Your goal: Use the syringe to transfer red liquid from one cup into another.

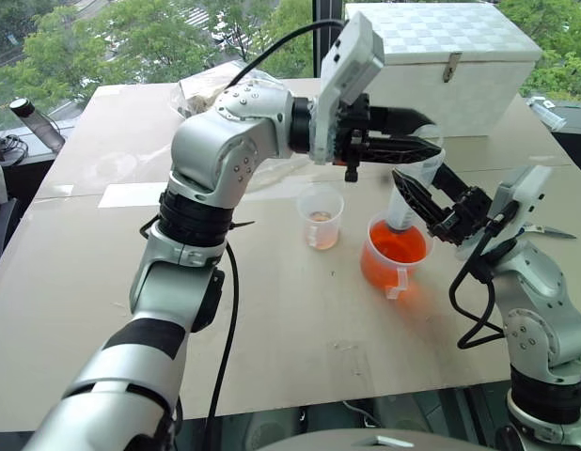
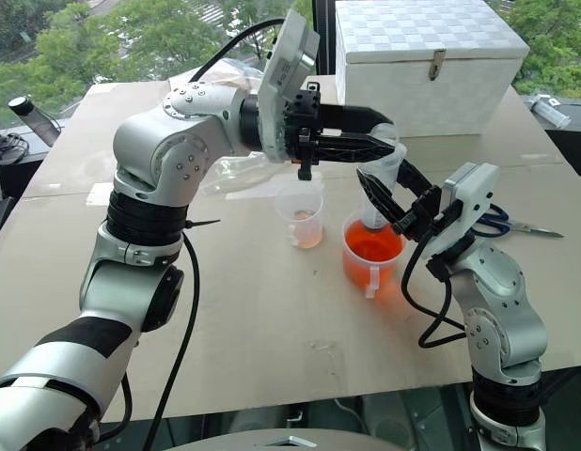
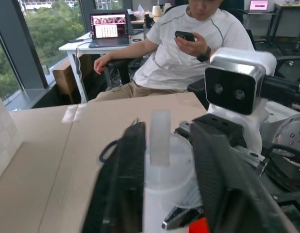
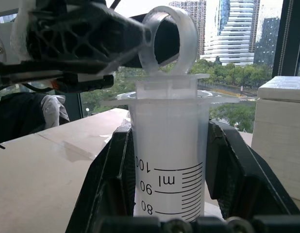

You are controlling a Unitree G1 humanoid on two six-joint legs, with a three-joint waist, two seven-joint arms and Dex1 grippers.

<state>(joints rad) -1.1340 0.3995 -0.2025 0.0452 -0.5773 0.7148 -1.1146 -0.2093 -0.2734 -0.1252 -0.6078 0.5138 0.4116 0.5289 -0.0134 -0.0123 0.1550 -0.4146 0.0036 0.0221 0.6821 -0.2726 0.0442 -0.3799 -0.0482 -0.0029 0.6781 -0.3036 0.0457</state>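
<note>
The syringe (image 1: 400, 205) stands upright with its tip down in the wide handled cup (image 1: 394, 256), which holds red liquid (image 1: 398, 246). My right gripper (image 1: 410, 193) is shut on the clear barrel, whose printed scale (image 4: 170, 182) shows between the black fingers (image 4: 116, 170). Reaching in level from the left, my left gripper (image 1: 428, 141) is closing on the white plunger ring (image 4: 165, 36) at the syringe's top. The small handled cup (image 1: 321, 216) stands just left of the wide one, with a little pale orange liquid at its bottom.
A white lidded box (image 1: 441, 56) sits at the table's far side. Scissors (image 1: 546, 228) lie to the right and a crumpled clear bag (image 1: 201, 92) behind my left arm. A dark bottle (image 1: 35, 122) stands off the far left. A seated person (image 3: 189, 43) holds a phone.
</note>
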